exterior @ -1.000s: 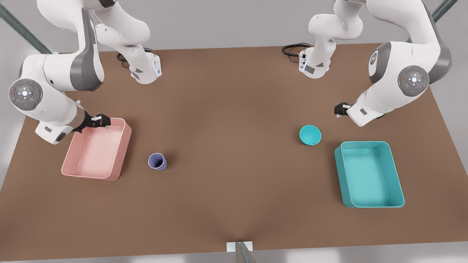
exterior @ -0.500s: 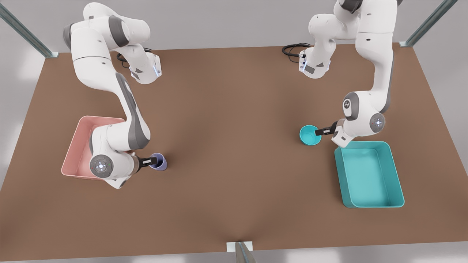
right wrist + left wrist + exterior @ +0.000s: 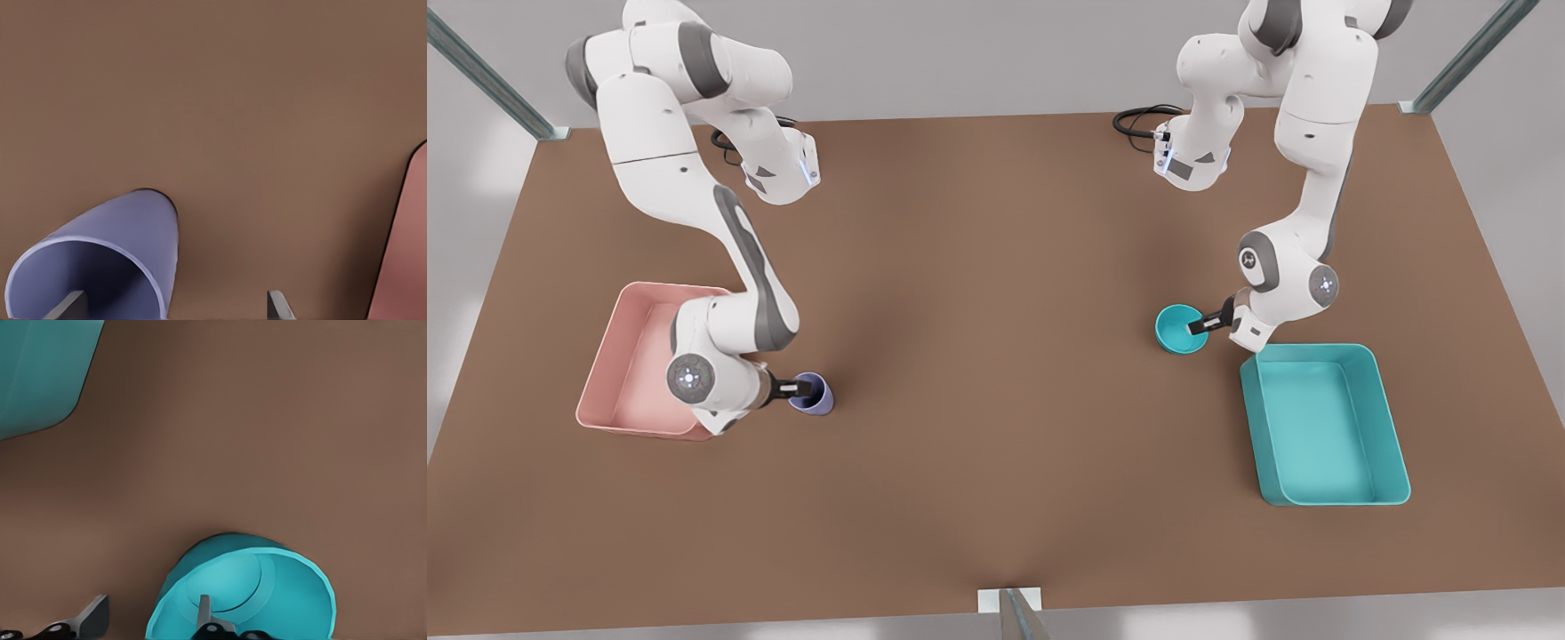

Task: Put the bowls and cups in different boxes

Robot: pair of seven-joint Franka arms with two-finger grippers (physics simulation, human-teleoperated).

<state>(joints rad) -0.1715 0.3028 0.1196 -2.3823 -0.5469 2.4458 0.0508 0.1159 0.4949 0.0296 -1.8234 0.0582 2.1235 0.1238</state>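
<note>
The brown table [image 3: 996, 373] carries all items. The teal box [image 3: 1327, 425] lies at the front view's right, toward the near edge; a corner of it appears in the left wrist view [image 3: 40, 373]. The pink box [image 3: 636, 373] lies at the front view's left, partly covered by an arm; its edge appears in the right wrist view [image 3: 407, 253]. Both boxes hold nothing visible.

The teal bowl [image 3: 1181, 329] stands upright on the table just beside the far-left corner of the teal box, apart from it. In the left wrist view the bowl [image 3: 243, 593] sits directly at the gripper. The left gripper [image 3: 1199, 325] is at the bowl's rim on the side toward the teal box. Its fingers are spread: one finger [image 3: 203, 613] is inside the bowl, the other [image 3: 90, 617] outside the wall, not closed on it.

The lavender cup [image 3: 812, 394] stands upright on the table just right of the pink box in the front view. The right gripper [image 3: 793, 388] is at the cup's rim on the pink-box side. In the right wrist view its fingers are spread wide: one finger [image 3: 67, 305] is inside the cup [image 3: 100, 260], the other [image 3: 279, 305] well outside over bare table.
</note>
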